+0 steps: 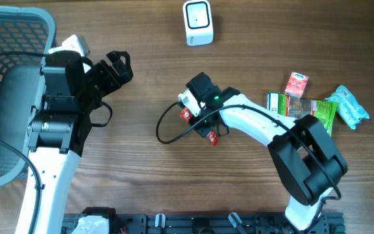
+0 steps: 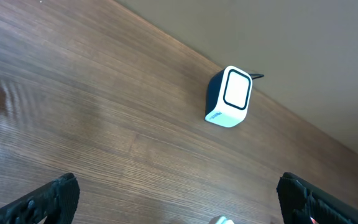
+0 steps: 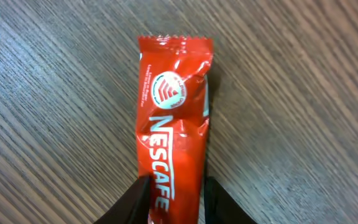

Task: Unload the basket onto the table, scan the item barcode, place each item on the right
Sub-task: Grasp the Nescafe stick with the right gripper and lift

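Now my right jaws sit part open around the red foil Nescafe sachet [image 3: 174, 134]; my left jaws gape idle. Next I should lift it toward the white boxy scanner [image 1: 198, 22].

From the right wrist, the Nescafe sachet [image 3: 174, 124] runs off the bottom edge. Its lower end sits between the still-open fingers [image 3: 132, 202] of the right gripper [image 3: 176, 183], so we lose the rest of the print. Overhead it's mostly buried under that gripper (just red scraps peeking out). The basket [image 1: 18, 13] gets cropped at the left edge, and the green packet [image 1: 323, 114] lettering is too tiny for us.
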Action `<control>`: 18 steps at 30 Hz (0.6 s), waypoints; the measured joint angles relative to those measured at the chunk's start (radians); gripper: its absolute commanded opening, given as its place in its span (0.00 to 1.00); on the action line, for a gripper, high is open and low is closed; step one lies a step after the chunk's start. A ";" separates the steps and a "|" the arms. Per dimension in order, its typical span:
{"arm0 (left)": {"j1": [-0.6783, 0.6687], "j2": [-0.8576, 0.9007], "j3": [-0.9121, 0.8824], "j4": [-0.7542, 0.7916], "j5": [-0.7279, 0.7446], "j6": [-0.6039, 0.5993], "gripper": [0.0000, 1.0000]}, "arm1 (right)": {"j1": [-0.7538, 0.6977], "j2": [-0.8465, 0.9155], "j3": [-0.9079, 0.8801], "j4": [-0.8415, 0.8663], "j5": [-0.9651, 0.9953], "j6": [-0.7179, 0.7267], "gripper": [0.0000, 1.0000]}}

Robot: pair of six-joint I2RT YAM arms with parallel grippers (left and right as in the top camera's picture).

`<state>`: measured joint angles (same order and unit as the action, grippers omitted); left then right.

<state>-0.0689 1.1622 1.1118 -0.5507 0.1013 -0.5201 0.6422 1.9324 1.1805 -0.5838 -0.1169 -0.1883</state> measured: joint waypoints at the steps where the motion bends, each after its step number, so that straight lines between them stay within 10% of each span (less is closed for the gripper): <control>1: 0.000 0.000 0.000 0.000 0.000 0.000 1.00 | 0.000 0.002 0.000 0.004 -0.002 0.000 0.31; 5: 0.000 0.000 0.000 0.000 0.000 0.000 1.00 | 0.000 0.011 0.000 0.032 -0.007 0.000 0.30; 10: 0.000 0.000 0.000 0.000 0.000 0.000 1.00 | 0.002 0.013 0.004 0.039 -0.021 -0.013 0.56; 18: 0.000 0.000 0.000 0.000 0.000 0.000 1.00 | 0.004 0.015 0.007 0.039 -0.015 -0.017 0.40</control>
<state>-0.0689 1.1622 1.1118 -0.5507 0.1013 -0.5201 0.6464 1.9472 1.1873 -0.5449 -0.1318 -0.2054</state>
